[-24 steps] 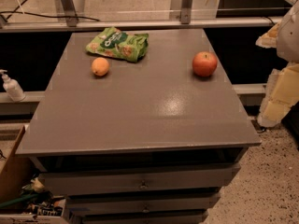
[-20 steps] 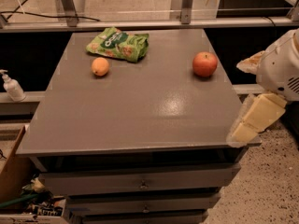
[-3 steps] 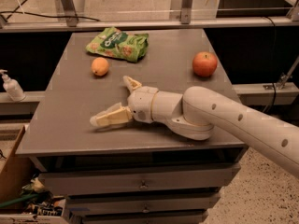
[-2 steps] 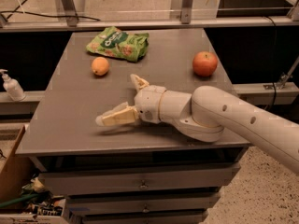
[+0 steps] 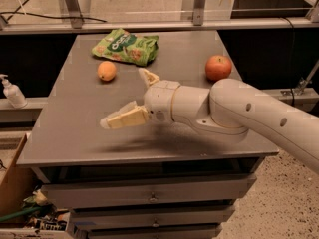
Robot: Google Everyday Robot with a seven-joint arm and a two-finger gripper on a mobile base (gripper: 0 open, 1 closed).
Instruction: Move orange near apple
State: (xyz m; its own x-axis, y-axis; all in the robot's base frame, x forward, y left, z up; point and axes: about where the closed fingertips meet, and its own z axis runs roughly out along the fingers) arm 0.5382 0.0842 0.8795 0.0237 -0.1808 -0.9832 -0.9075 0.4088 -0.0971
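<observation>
Currently the task is at its start, as far as can be judged: the orange [image 5: 106,70] lies ungrasped, so reach, grasp, carry and release are all left; it is small, round and matte, resting on the flat grey table [image 5: 65,133] just in front of the left end of the green bag [image 5: 125,46], a crinkled glossy pouch; the gripper [image 5: 134,98] hovers in front of the bag, nearer the camera than the orange, its two cream wedge-shaped fingers spread wide and empty; the apple [image 5: 218,67], larger, red-orange and smooth, sits well right of the bag, well apart from the orange.
</observation>
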